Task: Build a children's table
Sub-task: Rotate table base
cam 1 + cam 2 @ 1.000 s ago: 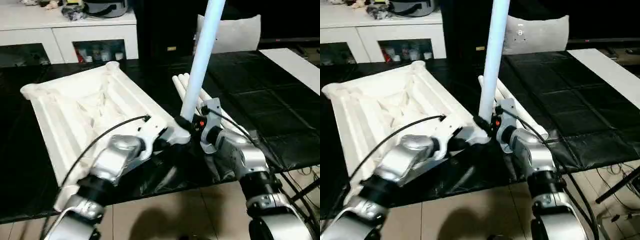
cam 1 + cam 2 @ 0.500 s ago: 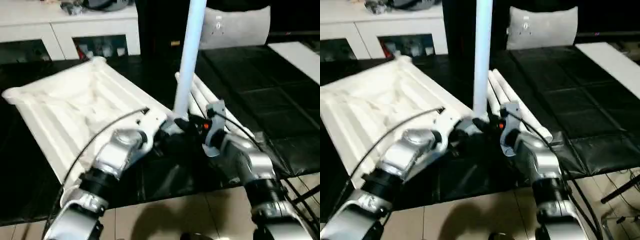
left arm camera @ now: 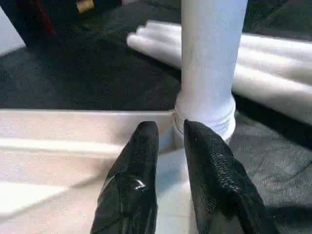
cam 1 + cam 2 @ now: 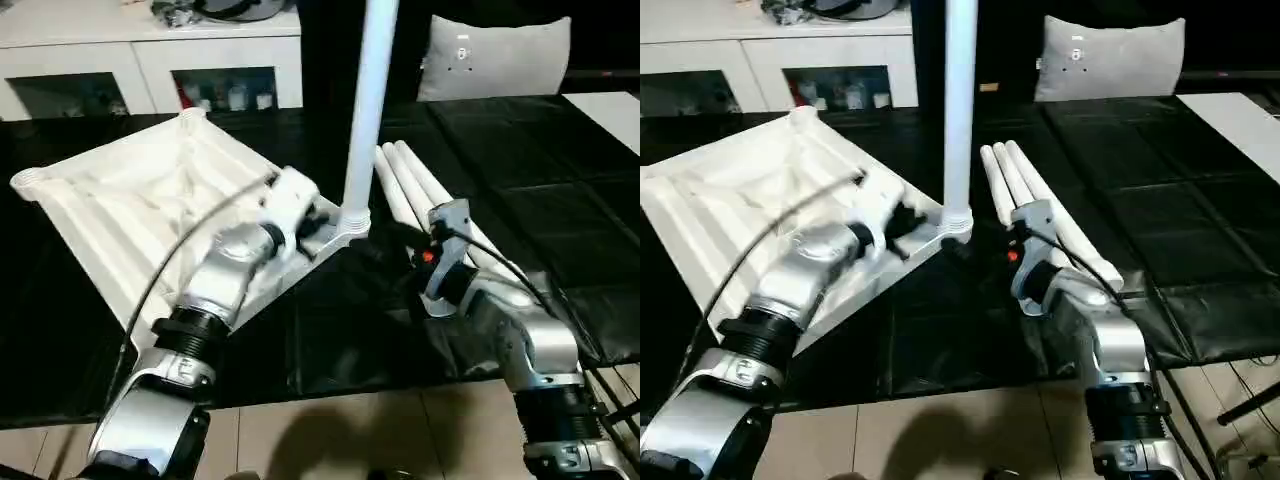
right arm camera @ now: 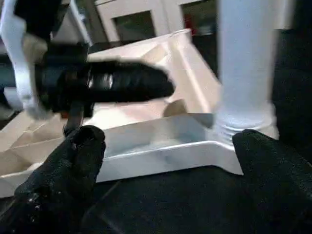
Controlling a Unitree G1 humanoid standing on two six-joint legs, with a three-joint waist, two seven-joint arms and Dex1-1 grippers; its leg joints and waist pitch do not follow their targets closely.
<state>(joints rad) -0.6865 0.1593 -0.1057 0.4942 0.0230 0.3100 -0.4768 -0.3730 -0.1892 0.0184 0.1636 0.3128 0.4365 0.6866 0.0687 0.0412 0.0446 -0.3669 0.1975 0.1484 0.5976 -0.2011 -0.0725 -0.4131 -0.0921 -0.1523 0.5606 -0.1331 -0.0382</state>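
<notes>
A: Starting from our left: the white top (image 4: 120,215) lies underside-up on the black work table (image 4: 560,200), flat, its near right corner down on the cloth. Our left gripper (image 3: 170,146) hovers over that corner, fingers (image 3: 134,170) a narrow slit apart, gripping nothing.

B: And just right of it the standing leg (image 4: 365,110) sits upright in the corner socket (image 4: 345,222), long axis straight up, its top cut off by the frame.

A: Agreed. Then the three spare legs (image 4: 420,185) lie side by side on the cloth, running from near right to far left, right of the socket.

B: Our right gripper (image 5: 165,146) is near them, jaws spread wide, empty, pointing left at the socket.

A: So for the next leg, we judge the right arm is the nearer one; the spares lie just beyond its wrist, lengthwise away from us.

B: What we can't make out: whether the standing leg is fully seated, since the socket's inside is hidden. The spares' near ends are covered by our right forearm (image 4: 520,330).
</notes>
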